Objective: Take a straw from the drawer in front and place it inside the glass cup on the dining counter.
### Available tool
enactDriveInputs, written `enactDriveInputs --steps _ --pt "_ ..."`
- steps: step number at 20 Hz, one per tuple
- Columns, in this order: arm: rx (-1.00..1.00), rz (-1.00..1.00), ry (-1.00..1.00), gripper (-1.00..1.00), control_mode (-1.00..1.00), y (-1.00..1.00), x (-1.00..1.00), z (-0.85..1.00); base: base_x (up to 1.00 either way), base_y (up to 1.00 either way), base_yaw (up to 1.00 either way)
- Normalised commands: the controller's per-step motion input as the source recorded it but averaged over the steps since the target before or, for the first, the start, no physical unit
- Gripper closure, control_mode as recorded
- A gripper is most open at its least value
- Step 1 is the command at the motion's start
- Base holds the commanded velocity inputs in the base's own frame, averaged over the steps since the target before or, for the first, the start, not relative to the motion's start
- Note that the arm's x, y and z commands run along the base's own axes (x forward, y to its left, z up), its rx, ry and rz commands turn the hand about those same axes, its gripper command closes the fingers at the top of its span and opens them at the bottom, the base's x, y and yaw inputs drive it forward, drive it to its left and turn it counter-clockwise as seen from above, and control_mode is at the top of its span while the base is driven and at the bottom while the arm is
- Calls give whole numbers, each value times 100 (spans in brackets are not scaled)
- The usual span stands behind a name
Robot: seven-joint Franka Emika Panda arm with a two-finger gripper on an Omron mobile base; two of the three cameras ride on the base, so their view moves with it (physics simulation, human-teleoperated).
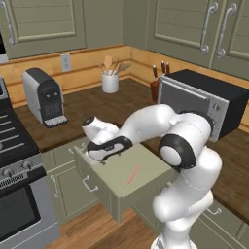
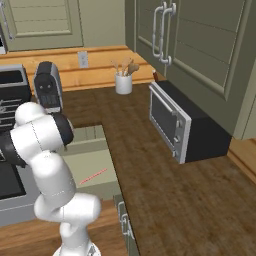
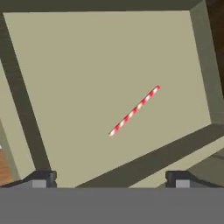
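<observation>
Poised above the open drawer (image 1: pixel 146 168), the robot's tool (image 3: pixel 109 179) hangs with jaws spread wide and empty. The striped straw (image 3: pixel 134 111) lies flat on the drawer floor, near its middle. Reaching is under way; next it must descend, straddle the straw and close.

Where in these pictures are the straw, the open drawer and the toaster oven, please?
straw (image 3: pixel 134 111): hand view, middle of its striped length.
drawer (image 1: pixel 114 171): left base view, bare floor inside it.
toaster oven (image 2: pixel 169 119): right base view, its glass door.
</observation>
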Motion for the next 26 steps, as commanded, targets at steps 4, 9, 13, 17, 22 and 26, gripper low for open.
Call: enactDriveInputs --steps 4,9,13,17,22,26 --pt "19 0 12 -100 -100 -12 38 -56 0 0 0" --pt "17 0 3 -100 -100 -12 16 -55 0 0 0" --pt "7 1 0 -100 -100 0 21 -70 0 0 0" --pt "7 1 -2 -100 -100 0 9 -56 0 0 0" --pt "10 2 -3 -100 -100 0 5 -34 0 0 0" --pt "10 4 0 -100 -100 13 0 -43 0 0 0"
